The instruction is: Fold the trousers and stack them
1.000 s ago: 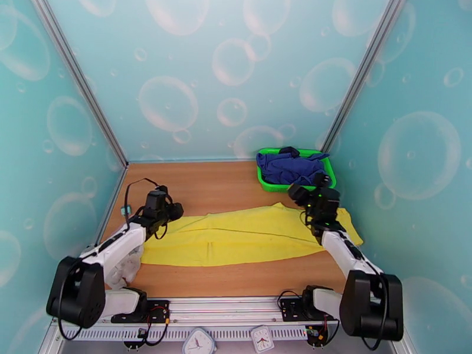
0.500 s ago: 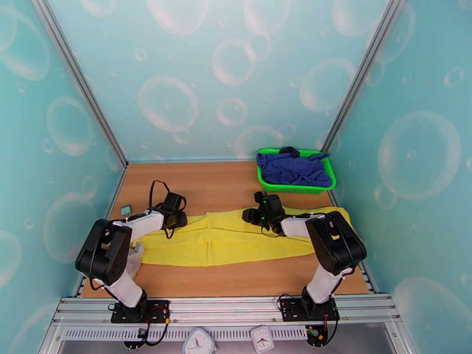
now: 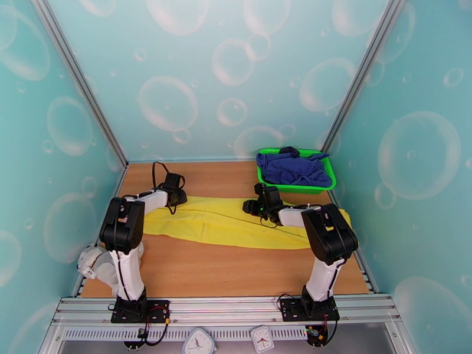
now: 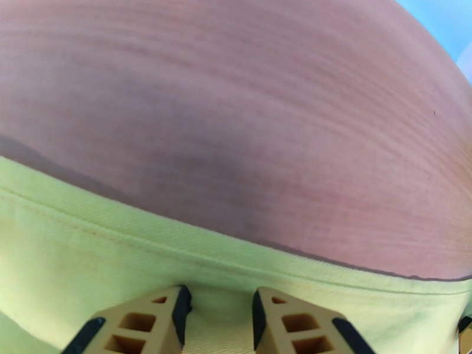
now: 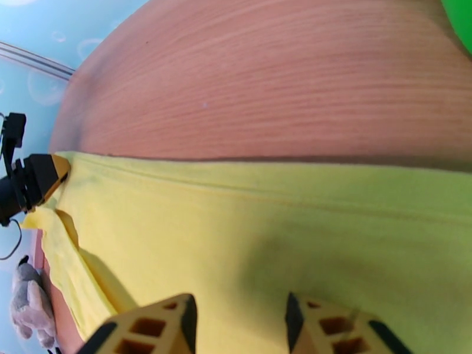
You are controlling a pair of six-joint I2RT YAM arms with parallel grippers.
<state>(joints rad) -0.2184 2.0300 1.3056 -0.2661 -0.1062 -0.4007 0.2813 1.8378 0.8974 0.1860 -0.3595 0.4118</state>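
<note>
**Left gripper and right gripper sitting low on the far hem, grip uncertain**

Both are showing a narrow gap between the jaws with yellow fabric lying in it. I cannot tell whether either is pinching the cloth or only pressing on it.

The trousers are lying stretched left to right across the middle of the wooden table. Their near edge is lying loose and uneven, so I judge a lift is risking a lopsided drag that spoils the fold. At the hem, if only 1 layer is sitting between the jaws, the layer below is likely slipping free. The 2 grippers are working the same long edge well apart, so unequal travel is risking a skewed garment. Farther back, the green basket holding the dark blue garment is standing just beyond the right gripper, and a swing that way is risking a knock or a snag.

The left arm's elbow is standing high at the near left, above the grey-white plush toy, with its forearm reaching forward to the trousers' far left end. The right arm's elbow is rising at the near right, its forearm pointing left along the garment toward mid-hem. Both wrists are riding low.
</note>
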